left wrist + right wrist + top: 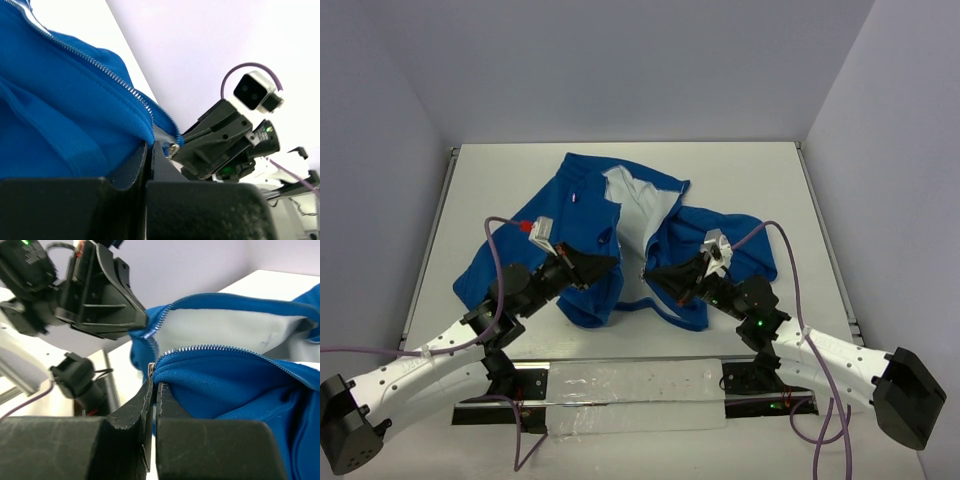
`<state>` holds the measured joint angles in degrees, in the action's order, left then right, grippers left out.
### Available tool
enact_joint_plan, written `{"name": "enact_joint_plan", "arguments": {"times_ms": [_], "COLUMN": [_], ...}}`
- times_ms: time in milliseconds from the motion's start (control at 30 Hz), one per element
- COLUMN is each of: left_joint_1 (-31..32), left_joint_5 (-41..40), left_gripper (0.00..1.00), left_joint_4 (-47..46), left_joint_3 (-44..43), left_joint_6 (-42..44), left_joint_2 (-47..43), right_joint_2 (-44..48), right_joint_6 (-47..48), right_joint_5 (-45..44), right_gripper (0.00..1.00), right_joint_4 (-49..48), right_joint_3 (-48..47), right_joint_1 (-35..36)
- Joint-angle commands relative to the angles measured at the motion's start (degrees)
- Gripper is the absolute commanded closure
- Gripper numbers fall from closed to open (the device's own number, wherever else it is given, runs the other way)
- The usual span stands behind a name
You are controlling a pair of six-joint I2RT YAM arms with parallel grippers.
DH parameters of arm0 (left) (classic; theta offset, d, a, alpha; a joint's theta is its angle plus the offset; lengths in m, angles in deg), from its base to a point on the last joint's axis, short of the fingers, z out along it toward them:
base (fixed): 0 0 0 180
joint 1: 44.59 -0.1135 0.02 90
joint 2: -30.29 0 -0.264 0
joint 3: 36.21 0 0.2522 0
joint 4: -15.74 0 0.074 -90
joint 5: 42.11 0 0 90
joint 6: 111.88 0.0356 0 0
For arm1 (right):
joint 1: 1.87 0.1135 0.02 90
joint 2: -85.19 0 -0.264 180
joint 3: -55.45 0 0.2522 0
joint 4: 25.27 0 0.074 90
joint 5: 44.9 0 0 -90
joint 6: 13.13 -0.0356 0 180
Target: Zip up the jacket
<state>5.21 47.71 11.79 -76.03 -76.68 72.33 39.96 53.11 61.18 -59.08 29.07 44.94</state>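
Note:
The royal-blue jacket point(590, 215) lies open on the table with its white lining point(640, 205) showing. My left gripper point(612, 262) is shut on the bottom corner of the jacket's left front edge point(127, 127), lifted off the table; zipper teeth point(95, 62) run up that edge. My right gripper point(652, 273) is shut on the bottom end of the right front edge point(210, 382), at the metal zipper end point(151, 369). The two grippers face each other a small gap apart. The right gripper shows in the left wrist view point(176, 146), the left gripper in the right wrist view point(145, 320).
The white table point(500, 180) is bounded by a grey back wall and side walls. A clear plastic strip point(630, 385) lies along the near edge between the arm bases. Purple cables point(495, 265) loop off both arms.

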Motion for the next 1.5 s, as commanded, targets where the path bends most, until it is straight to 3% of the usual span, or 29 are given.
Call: {"name": "enact_joint_plan", "arguments": {"times_ms": [0, 100, 467, 1467], "left_joint_1": [0.4, 0.4, 0.8, 4.1], "left_joint_5": [-0.3, -0.3, 1.8, 1.6], "left_gripper": [1.00, 1.00, 1.00, 1.00], "left_joint_4": [-17.8, -25.4, -35.2, -41.5], "left_joint_3": [5.6, 8.3, 11.7, 13.1], "left_joint_6": [6.0, 7.6, 10.0, 13.1], "left_joint_2": [-2.1, -2.8, -1.3, 0.7], "right_joint_2": [1.3, 0.3, -4.3, -11.8], "right_joint_6": [-3.3, -4.2, -6.2, -11.6], "right_joint_5": [5.0, 7.5, 9.4, 11.5], "right_gripper": [1.00, 1.00, 1.00, 1.00], "right_joint_4": [-4.7, -4.5, -6.0, -16.5], "right_joint_3": [-0.2, -1.1, -4.0, -8.0], "right_joint_1": [-0.3, -0.5, -0.6, -1.7]}}
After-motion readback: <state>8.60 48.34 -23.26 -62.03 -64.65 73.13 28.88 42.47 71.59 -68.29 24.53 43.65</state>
